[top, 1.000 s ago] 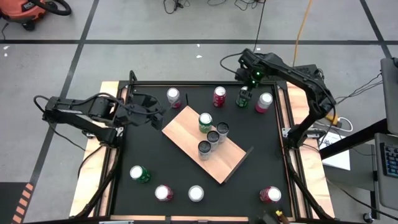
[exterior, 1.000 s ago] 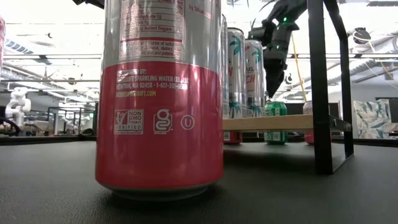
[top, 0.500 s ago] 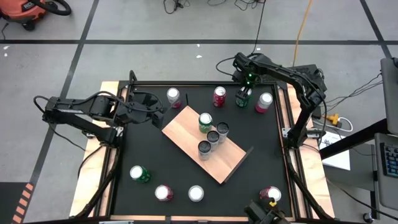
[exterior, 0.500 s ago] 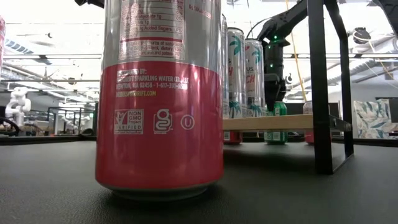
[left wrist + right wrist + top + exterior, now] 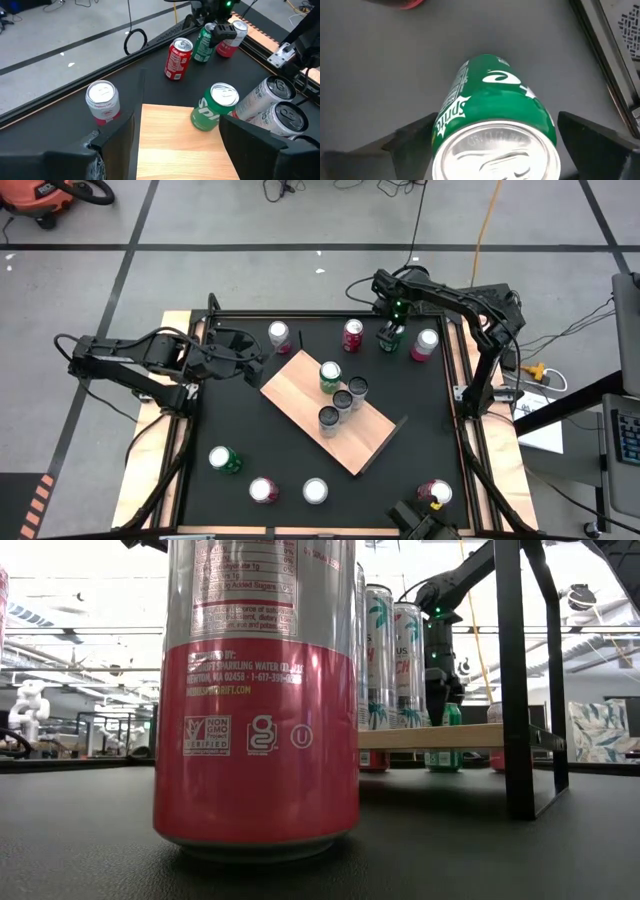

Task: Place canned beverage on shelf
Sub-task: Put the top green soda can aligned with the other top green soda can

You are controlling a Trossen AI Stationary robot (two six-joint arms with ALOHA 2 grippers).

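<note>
A green can (image 5: 490,105) stands upright on the black table near its far right corner. My right gripper (image 5: 495,137) points straight down over it and is open. One finger stands on each side of the can's upper part, with narrow gaps showing. The can (image 5: 388,342) is mostly under the gripper (image 5: 391,330) in the high view. The shelf (image 5: 300,395), a tan board on black rods, stands mid-table with several cans on it. My left gripper (image 5: 240,356) waits open at the far left, above the table.
A red can (image 5: 352,333) and a pink can (image 5: 425,343) flank the green can closely. A silver-and-red can (image 5: 279,334) stands far left of the shelf. Several more cans line the near edge, one of them (image 5: 260,690) filling the low view. Wooden rails (image 5: 455,350) border the table.
My right gripper has come down over the green can and tipped from a slant to pointing straight down. Its fingers now reach past the can's top on both sides. The can has stayed where it was.
</note>
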